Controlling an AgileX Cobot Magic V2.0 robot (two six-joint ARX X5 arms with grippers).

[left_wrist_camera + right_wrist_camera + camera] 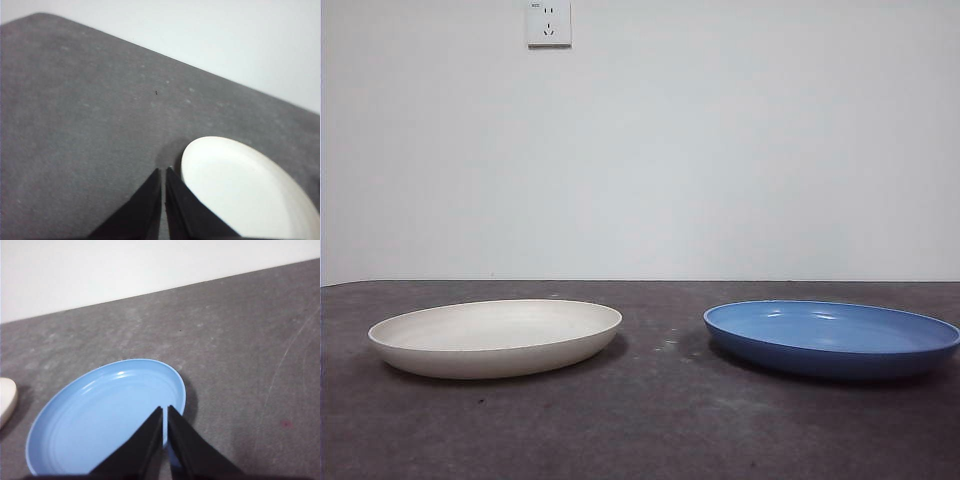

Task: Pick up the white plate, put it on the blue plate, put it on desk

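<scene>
— Grey-brown and mottled, that desk [660, 430] takes up most of what I can see, with pale scuffs and specks all over it and a plain white wall [720, 150] behind.

— And the plates?

— Both sit flat on the desk, well apart, a strip of bare tabletop between them. From the front, the white plate [495, 337] lies to the left, matte cream with a low curved rim. The blue plate [832, 338] lies to the right, a little glossy inside, with faint rings catching the light. Each is empty and right way up; the white one is not on the blue one.

— Where are the arms?

— Neither shows from the front. The left gripper [163, 172] hangs above the desk just beside the white plate's [245, 190] rim, not touching it, its two black jaws pressed together with only a hairline seam between the tips. The right gripper [165, 410] hangs over the blue plate [100, 420], its tips over the inside near the rim, jaws likewise pressed together and holding nothing. At the edge of that same wrist view a sliver of the white plate [7, 396] peeks in.

— Anything smaller?

— A white wall socket [549, 23] high on the wall, and a tiny dark speck [157, 92] on the desk out beyond the left gripper.
</scene>
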